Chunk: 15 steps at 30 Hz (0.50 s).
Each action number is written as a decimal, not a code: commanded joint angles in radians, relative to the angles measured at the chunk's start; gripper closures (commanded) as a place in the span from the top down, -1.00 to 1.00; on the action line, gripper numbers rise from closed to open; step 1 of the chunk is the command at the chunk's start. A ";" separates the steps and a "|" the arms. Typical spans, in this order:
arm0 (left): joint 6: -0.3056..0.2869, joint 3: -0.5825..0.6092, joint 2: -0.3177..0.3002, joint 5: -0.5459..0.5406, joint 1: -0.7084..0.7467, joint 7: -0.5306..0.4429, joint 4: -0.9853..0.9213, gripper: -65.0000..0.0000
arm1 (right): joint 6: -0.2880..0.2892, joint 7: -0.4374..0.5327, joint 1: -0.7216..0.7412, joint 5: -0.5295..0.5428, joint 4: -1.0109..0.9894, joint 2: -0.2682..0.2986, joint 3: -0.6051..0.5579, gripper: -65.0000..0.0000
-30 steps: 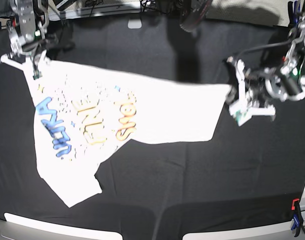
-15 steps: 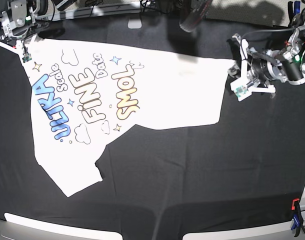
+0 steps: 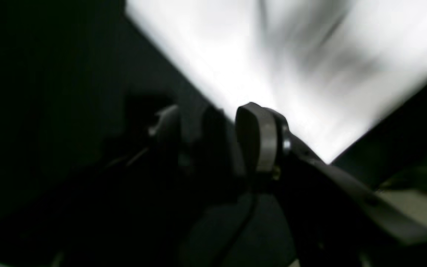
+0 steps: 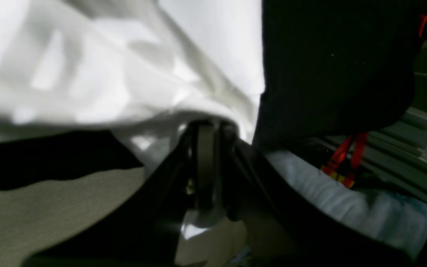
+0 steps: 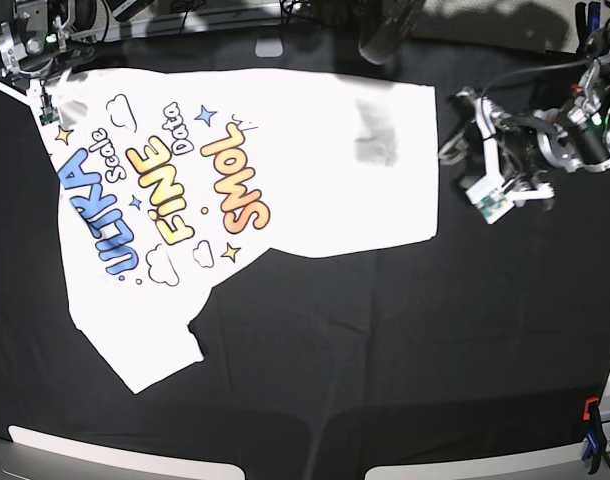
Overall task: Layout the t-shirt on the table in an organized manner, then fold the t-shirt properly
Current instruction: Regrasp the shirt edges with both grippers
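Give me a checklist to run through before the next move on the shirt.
1. Right claw grips the white cloth t-shirt with cartoon lettering: ok, shut on a bunched corner.
2. Left claw free of cloth: ok, jaws apart, nothing between them.
3. Print faces up: ok.
4. T-shirt lies flat on the matte black cloth table: not ok, gathered at the right claw.
5. Any cloth tucked under the t-shirt: cannot tell.

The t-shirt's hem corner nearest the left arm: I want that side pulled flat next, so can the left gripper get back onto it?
Probably yes. The left gripper is open just beside the t-shirt hem edge, with only bare table between them. The right gripper is shut on the opposite corner.
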 commanded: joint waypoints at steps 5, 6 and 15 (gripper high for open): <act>-0.008 -0.006 0.126 0.016 -0.010 -0.068 0.026 -0.19 | -0.010 -0.006 -0.001 -0.011 0.013 0.016 0.010 -1.00; -0.008 -0.006 0.154 0.042 -0.013 -0.067 0.021 -0.19 | -0.010 -0.006 -0.001 -0.011 0.013 0.016 0.010 -1.00; -0.029 -0.005 0.346 0.078 -0.099 0.065 -0.235 -0.19 | -0.009 0.002 -0.001 -0.012 0.013 0.016 0.010 -1.00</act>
